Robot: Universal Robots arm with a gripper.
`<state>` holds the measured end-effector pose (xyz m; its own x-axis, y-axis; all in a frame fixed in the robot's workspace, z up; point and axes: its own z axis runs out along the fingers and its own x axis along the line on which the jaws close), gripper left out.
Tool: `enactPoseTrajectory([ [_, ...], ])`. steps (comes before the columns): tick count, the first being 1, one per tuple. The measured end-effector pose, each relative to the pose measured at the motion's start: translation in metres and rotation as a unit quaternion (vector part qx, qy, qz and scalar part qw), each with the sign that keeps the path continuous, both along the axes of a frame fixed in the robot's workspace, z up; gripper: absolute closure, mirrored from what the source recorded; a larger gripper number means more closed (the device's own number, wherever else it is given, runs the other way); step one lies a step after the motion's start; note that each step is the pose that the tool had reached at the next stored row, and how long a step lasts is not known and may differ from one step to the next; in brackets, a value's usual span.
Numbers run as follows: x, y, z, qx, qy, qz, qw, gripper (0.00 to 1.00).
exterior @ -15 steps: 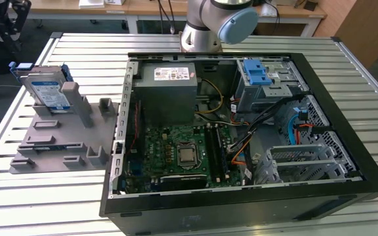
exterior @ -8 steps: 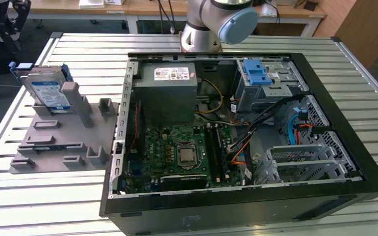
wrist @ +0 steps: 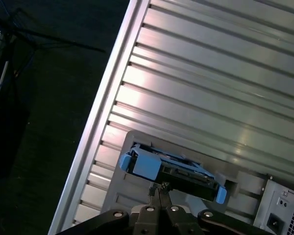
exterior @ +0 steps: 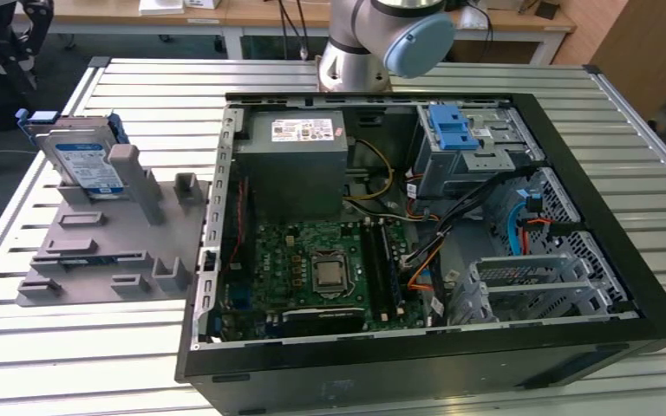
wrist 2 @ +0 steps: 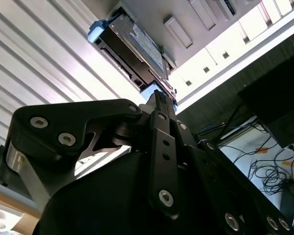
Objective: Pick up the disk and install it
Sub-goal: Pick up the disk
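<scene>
**Entry 1: gripper** [wrist: 159, 188]. I see both black fingers pressed together in both wrist views, tips meeting, nothing held between them. In the second wrist view the closed fingers [wrist 2: 159, 105] run up from the black linkage body and aim straight at the disk.

**Entry 2: the disk** [wrist: 172, 170]. Silver drive in a blue carrier, lying just beyond the fingertips in the first wrist view. I cannot tell whether the tips touch it. In the exterior view the disk [exterior: 84, 163] stands on edge, label outward, at about ten o'clock from the case.

**Entry 3: grey fixture** [exterior: 101, 251]. It holds the disk upright at its far end.

**Entry 4: slatted table** [exterior: 79, 347]. Metal; it carries the fixture and the case.

**Entry 5: computer case** [exterior: 426, 368]. Lying open, with the motherboard exposed and the blue latch [exterior: 453, 130] at one o'clock inside.

**Entry 6: arm base** [exterior: 368, 43]. An upright column with a blue-capped joint, at twelve o'clock behind the case.
</scene>
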<state>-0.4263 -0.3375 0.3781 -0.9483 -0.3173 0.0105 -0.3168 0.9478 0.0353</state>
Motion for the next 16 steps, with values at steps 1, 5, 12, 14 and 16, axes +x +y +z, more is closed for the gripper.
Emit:
enactPoseTrajectory([
  [1,0.0000,0.0000,0.0000,0.0000,0.0000,0.004,1.0000,0.89],
  [5,0.0000,0.0000,0.0000,0.0000,0.0000,0.022,0.9998,0.89],
  [12,0.0000,0.0000,0.0000,0.0000,0.0000,0.054,0.9986,0.89],
  [14,0.0000,0.0000,0.0000,0.0000,0.0000,0.063,0.9980,0.89],
  [16,0.0000,0.0000,0.0000,0.0000,0.0000,0.072,0.9974,0.89],
])
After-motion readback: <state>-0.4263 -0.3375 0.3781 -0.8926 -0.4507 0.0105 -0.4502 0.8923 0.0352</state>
